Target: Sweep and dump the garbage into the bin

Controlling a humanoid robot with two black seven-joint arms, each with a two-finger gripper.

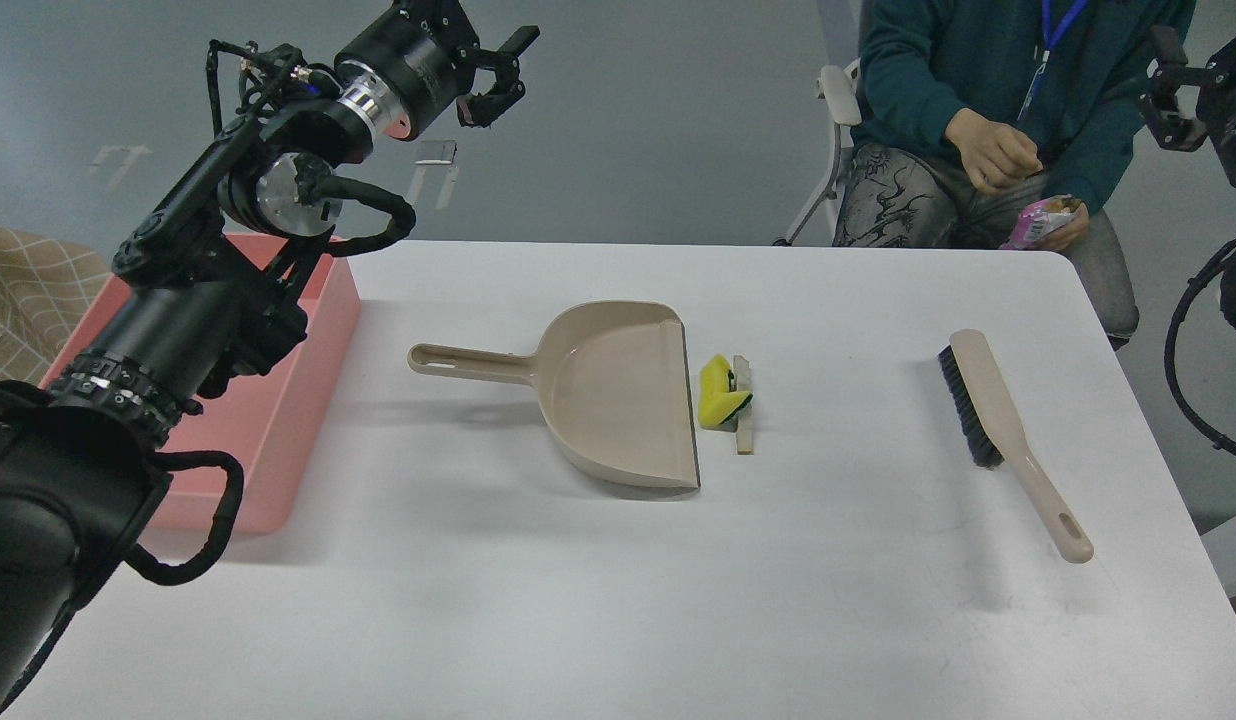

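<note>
From our head view we are looking down on a white table (618, 600). Our left gripper (498, 75) is hanging high at the top of the view, a little left of the middle, its fingers spread and holding nothing. Our right gripper (1168, 100) is showing only at the far right edge, dark and partly cut off, so we cannot tell whether its fingers are parted.

The garbage is lying mid-table: a yellow sponge scrap (723, 390) and a pale strip (744, 415), touching each other and sitting just beside the open lip of the dustpan (618, 395), on its right. The brush (998, 430) is resting well to the right, handle pointing near. The bin (278, 400) is sitting at the left table edge, partly behind our left arm.

We are judging that nothing is grasped yet. To do this step well, we are wanting the right gripper on the brush handle and the left on the dustpan handle, pinning the pan flat so short leftward strokes push both scraps over the lip rather than sliding the pan away.
</note>
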